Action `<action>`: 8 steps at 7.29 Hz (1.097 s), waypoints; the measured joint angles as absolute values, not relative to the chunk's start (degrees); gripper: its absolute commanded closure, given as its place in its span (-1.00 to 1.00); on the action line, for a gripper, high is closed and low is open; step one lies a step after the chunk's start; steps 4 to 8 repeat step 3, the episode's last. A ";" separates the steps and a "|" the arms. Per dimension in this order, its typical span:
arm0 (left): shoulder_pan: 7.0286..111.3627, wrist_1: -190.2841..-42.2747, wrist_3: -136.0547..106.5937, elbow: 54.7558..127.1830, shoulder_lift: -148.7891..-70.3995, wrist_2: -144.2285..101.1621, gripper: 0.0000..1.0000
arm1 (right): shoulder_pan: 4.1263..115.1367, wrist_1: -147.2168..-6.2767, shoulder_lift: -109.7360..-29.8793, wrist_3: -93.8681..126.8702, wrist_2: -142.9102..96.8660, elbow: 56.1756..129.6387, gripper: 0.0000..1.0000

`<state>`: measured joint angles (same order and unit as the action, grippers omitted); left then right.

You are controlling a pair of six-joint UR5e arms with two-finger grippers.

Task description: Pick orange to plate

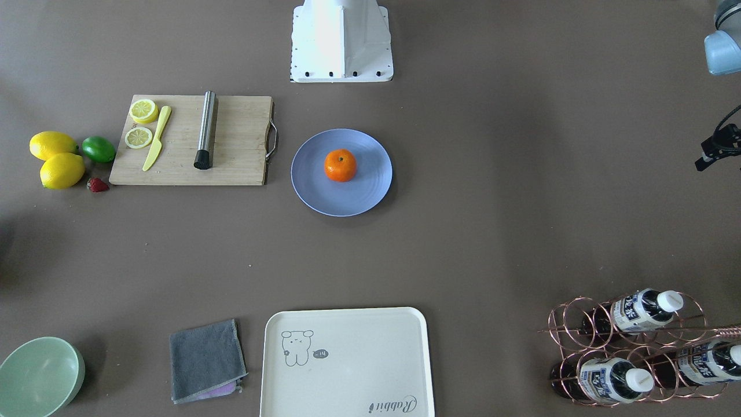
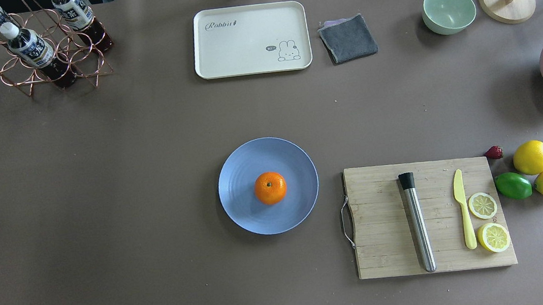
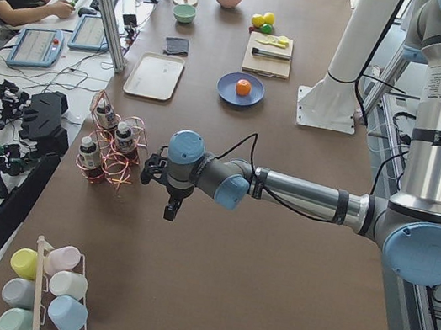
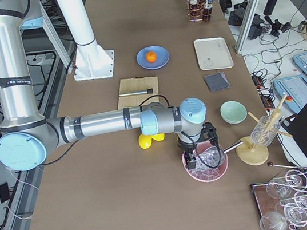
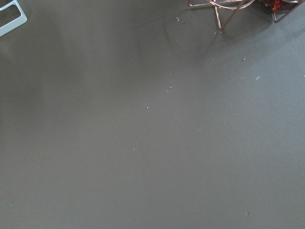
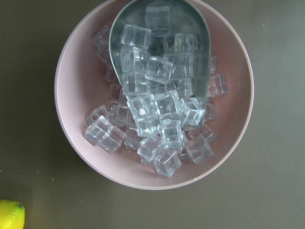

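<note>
You can count this done, I judge: the orange (image 2: 270, 187) sits on the plate (image 2: 241, 202), the left pincer (image 3: 171, 205) and right pincer (image 4: 193, 157) hang far off, both open

We found the orange (image 1: 340, 165) sitting on the plate (image 1: 312, 188) — small, round, bright orange, glossy, its tiny dark-green stem dimple turned upward. It rested close to the plate's middle. The plate itself — round, periwinkle blue, matte, faintly ringed — lay flat on the brown table (image 1: 474, 231), several times wider than the fruit.
</note>
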<state>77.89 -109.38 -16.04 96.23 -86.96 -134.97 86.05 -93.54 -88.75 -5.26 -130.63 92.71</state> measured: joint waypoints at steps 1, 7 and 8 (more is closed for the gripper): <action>77.77 -109.44 -16.01 96.14 -86.87 -134.89 -0.95 | 86.01 -93.57 -88.67 -5.20 -130.60 92.60 -1.00; 77.72 -109.75 -15.88 96.63 -86.34 -134.83 -0.95 | 85.89 -93.58 -88.56 -5.09 -130.66 92.52 -1.00; 77.72 -109.75 -15.88 96.63 -86.34 -134.83 -0.95 | 85.89 -93.58 -88.56 -5.09 -130.66 92.52 -1.00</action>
